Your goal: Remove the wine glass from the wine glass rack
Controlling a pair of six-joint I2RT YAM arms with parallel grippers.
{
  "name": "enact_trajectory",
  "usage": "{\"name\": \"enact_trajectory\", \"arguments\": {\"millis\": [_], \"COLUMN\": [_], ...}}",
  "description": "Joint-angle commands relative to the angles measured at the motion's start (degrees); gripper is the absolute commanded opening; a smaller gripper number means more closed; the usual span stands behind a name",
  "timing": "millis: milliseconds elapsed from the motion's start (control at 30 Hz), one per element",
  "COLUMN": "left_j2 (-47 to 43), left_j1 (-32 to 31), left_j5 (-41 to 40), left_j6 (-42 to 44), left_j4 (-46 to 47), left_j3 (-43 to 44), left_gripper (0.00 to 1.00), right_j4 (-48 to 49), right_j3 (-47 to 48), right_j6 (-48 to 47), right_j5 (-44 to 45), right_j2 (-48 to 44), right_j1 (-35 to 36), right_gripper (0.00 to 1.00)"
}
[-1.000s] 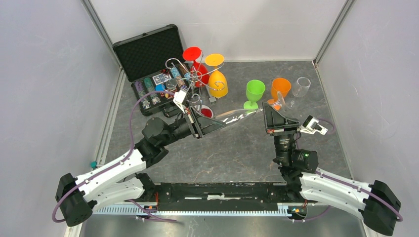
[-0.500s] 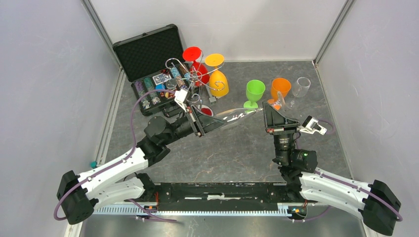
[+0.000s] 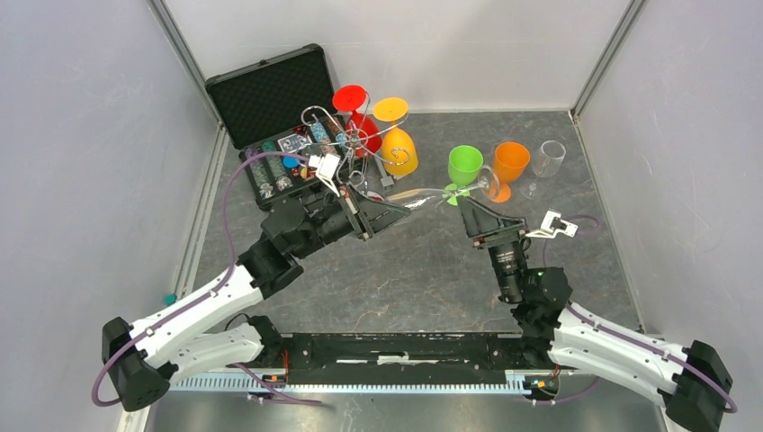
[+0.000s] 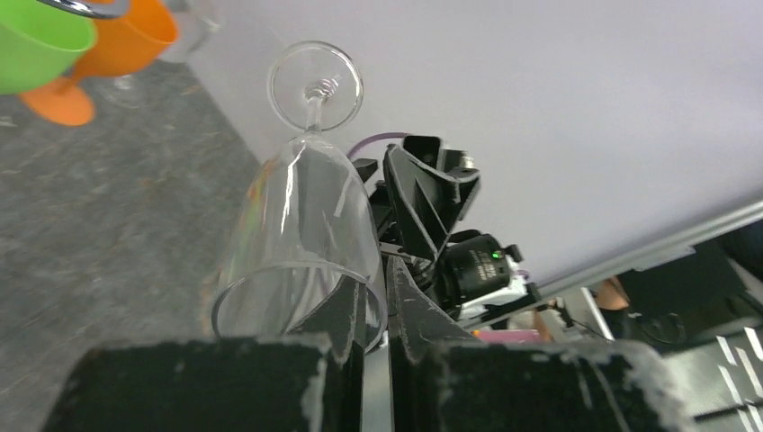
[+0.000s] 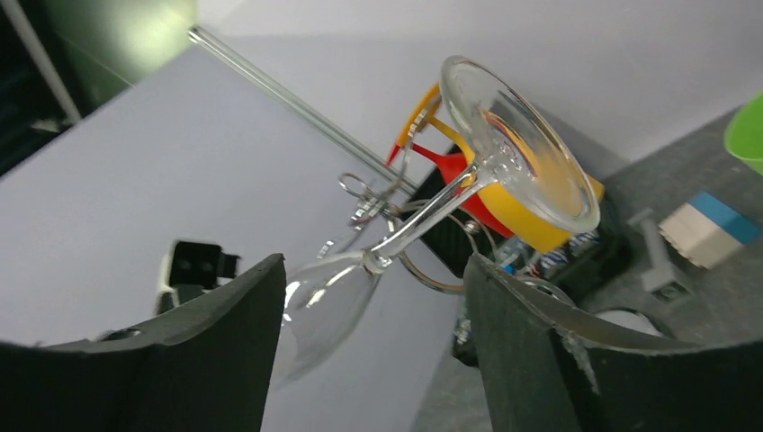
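Left gripper [image 4: 376,292] clamps the wine glass [image 4: 306,207] by its rim; right gripper [image 5: 376,265] (jaws spread) aims at its stem.

Bright, even light; soft shadows; slight glare

1. The wine glass [image 3: 430,194] is clear and colourless, with a tall bowl, a thin stem and a round flat foot. It lies almost on its side in the air, free of the rack's hooks. The left gripper [image 4: 378,297] pinches the rim of its bowl, and its stem and foot point away to the right.
2. The wine glass rack [image 3: 346,139] is shiny silver wire, with curled hook arms spreading from its top. It stands upright at the far left of the table [image 3: 405,270], near the glass's bowl end. A red glass [image 3: 358,112] and a yellow glass [image 3: 396,144] hang upside down from it.
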Motion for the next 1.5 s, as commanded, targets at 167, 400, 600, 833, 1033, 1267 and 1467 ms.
{"name": "enact_trajectory", "arguments": {"millis": [167, 400, 600, 833, 1033, 1267, 1467], "left_j2": [5.68, 14.88, 29.04, 48.43, 58.56, 67.82, 70.79], "left_j1": [0.02, -2.57, -6.75, -11.17, -12.03, -12.02, -12.03], "left_j5": [-3.86, -7.50, -12.50, -19.73, -20.34, -20.56, -18.03], "left_j6": [16.91, 25.82, 33.14, 37.90, 40.15, 41.42, 46.89], "left_j4": [-31.53, -47.85, -61.46, -80.70, -86.08, -89.78, -87.76], "left_j3": [16.64, 29.38, 45.84, 71.33, 83.64, 92.05, 92.41], "left_gripper": [0.02, 0.02, 0.02, 0.02, 0.02, 0.02, 0.02], "right_j4": [-39.52, -64.85, -73.87, -79.26, -82.69, -83.21, -82.95], "right_j3": [3.68, 10.72, 20.07, 23.67, 24.62, 25.59, 25.01], "right_j6": [-4.82, -12.51, -21.50, -23.37, -23.61, -26.56, -27.12], "right_j5": [3.63, 17.08, 25.67, 28.08, 31.03, 33.84, 33.84], "right_j2": [-9.79, -16.86, -16.21, -19.43, -23.67, -26.19, -25.81], "right_j1": [0.30, 0.31, 0.35, 0.35, 0.29, 0.32, 0.30], "right_gripper": [0.82, 0.74, 0.70, 0.70, 0.70, 0.70, 0.71]}}
